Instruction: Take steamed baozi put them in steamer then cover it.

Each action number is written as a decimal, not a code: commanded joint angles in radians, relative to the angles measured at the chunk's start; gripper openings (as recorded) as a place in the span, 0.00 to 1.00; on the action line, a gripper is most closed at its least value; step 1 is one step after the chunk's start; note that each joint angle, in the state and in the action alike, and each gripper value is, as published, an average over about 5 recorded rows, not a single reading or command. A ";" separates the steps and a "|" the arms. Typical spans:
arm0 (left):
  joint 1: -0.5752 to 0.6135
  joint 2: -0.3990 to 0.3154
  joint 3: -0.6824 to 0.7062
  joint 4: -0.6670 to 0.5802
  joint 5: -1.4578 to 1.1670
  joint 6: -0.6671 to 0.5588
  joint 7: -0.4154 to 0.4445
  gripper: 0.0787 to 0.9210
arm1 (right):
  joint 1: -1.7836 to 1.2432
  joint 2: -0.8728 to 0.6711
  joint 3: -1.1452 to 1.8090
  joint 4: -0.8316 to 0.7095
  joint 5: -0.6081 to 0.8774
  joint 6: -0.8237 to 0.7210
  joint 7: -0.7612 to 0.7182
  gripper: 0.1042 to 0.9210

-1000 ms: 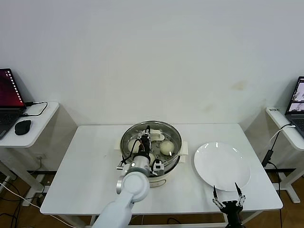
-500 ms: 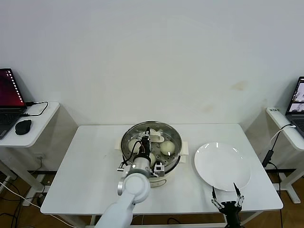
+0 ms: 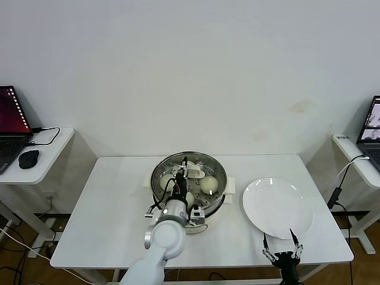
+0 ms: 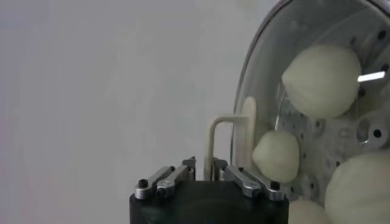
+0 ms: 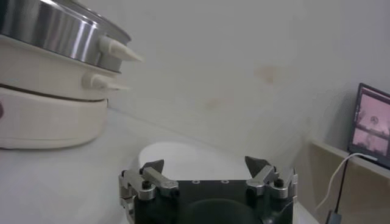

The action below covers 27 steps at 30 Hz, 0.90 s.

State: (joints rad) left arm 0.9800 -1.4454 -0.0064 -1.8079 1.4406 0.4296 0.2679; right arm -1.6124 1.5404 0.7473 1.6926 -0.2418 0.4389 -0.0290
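Lowest in the head view, the right gripper [image 3: 278,252] hangs at the bottom right, just off the near table edge below the white plate [image 3: 277,206]. Its jaws are spread wide and hold nothing. Compared with a second ago it sits slightly lower and further left in the frame.

Left of centre, the left arm reaches up from the bottom edge to the steamer [image 3: 188,178] in the middle of the white table [image 3: 113,208]. The left gripper [image 3: 183,169] sits over the glass cover [image 3: 205,167], which already rests on the steamer. In the left wrist view the gripper's fingers [image 4: 173,178] are opening around the cover's cream handle [image 4: 222,143], letting it go. Since the earlier frames the left wrist has slid a little toward the frame's lower left, while steamer and cover have not moved.

Under the glass, baozi [image 3: 207,184] lie in the steel basket, one clear at its right side.
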 commanded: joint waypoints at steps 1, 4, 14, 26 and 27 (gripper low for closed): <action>0.147 0.065 -0.004 -0.209 -0.100 -0.010 -0.041 0.44 | -0.004 -0.001 -0.001 0.002 0.000 0.000 0.000 0.88; 0.245 0.108 -0.039 -0.335 -0.207 -0.032 -0.093 0.54 | -0.007 -0.008 -0.001 0.003 0.003 0.000 0.000 0.88; 0.661 0.163 -0.408 -0.504 -1.201 -0.420 -0.480 0.86 | -0.043 -0.083 -0.017 0.037 0.075 0.002 -0.010 0.88; 0.860 0.146 -0.538 -0.360 -1.648 -0.598 -0.561 0.88 | -0.115 -0.200 -0.095 0.152 0.249 -0.066 -0.064 0.88; 0.863 0.142 -0.535 -0.348 -1.650 -0.608 -0.561 0.88 | -0.125 -0.214 -0.105 0.166 0.265 -0.073 -0.067 0.88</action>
State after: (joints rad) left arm 1.6119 -1.3093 -0.3881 -2.1952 0.3417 0.0515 -0.1552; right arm -1.6759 1.4386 0.6991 1.7621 -0.1278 0.4142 -0.0658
